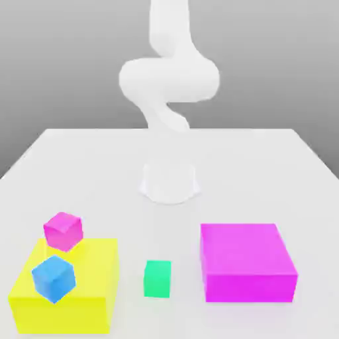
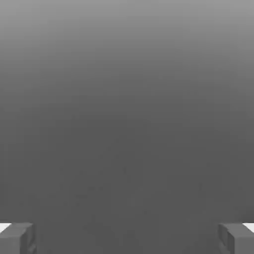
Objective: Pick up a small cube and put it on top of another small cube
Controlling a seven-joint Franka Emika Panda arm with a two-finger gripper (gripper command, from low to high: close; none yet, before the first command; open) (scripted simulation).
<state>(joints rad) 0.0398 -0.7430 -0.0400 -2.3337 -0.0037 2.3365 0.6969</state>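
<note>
The hand [image 2: 127, 239] is spread wide and empty, presumably so it can straddle the green cube [image 1: 157, 279], which sits flat on the near part of the table [image 1: 99, 172], between the blocks. Toward the exterior view's left, the magenta cube [image 1: 63, 232] is tilted by the far edge of the yellow block [image 1: 63, 314]; that slant would likely make stacking unsteady.
</note>
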